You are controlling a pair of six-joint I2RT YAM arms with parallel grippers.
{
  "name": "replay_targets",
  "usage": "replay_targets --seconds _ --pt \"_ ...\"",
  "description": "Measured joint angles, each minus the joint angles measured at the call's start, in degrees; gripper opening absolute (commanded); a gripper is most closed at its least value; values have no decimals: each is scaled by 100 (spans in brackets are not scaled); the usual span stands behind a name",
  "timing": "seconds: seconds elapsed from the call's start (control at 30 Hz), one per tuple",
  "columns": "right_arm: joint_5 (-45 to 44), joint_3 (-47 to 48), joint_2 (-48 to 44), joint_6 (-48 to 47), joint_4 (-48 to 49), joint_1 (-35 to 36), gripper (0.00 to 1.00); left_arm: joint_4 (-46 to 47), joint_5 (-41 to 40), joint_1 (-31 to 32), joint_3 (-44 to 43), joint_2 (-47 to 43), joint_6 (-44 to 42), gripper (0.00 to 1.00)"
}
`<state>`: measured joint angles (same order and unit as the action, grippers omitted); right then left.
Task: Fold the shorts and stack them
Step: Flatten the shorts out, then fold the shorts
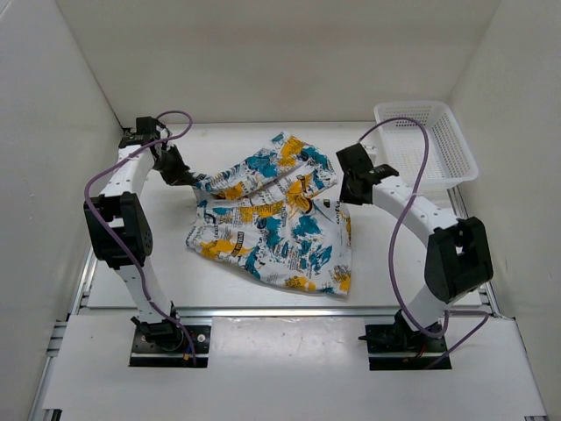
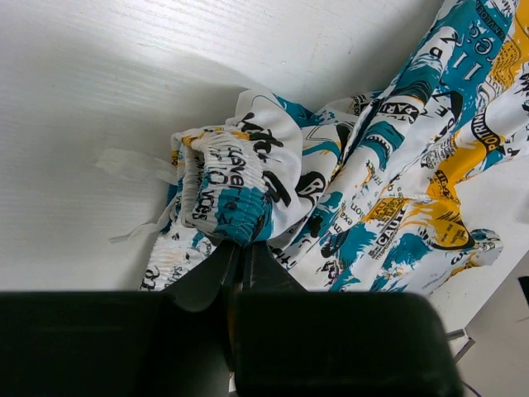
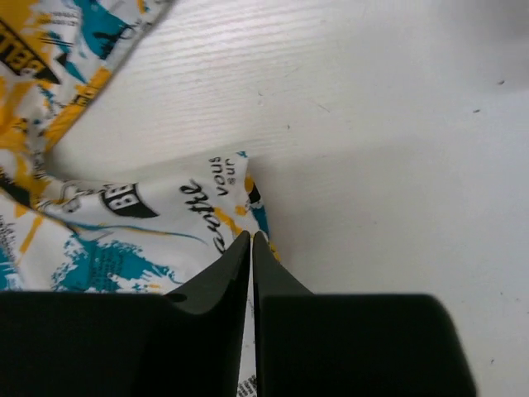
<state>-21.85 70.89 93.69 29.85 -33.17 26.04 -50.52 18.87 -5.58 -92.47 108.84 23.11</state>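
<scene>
- left claw (image 2: 241, 251): fingers pressed together, pinching a bunched bit of elastic waistband at the far-left corner of the shorts (image 1: 272, 224)
- shorts: mid-tabletop (image 1: 237, 294), between the two arms. Rumpled, not flat; near part spread out, far part ridged up in a diagonal fold running left to right
- right claw (image 3: 250, 240): fingers together, holding nothing, above the right edge of the shorts. A white corner with black lettering sits below the tips, bare tabletop beside it
- white mesh basket (image 1: 427, 140): far-right corner, apart from the shorts
</scene>
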Motion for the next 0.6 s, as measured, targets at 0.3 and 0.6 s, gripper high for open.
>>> replay_targets --seconds 0.3,0.6 --pt "339 2940 1567 -612 -151 168 47 -4 2 0 -28 0 -7 10" --pt "988 6682 4955 -859 -798 -92 65 -151 26 -4 -227 20 -17 10"
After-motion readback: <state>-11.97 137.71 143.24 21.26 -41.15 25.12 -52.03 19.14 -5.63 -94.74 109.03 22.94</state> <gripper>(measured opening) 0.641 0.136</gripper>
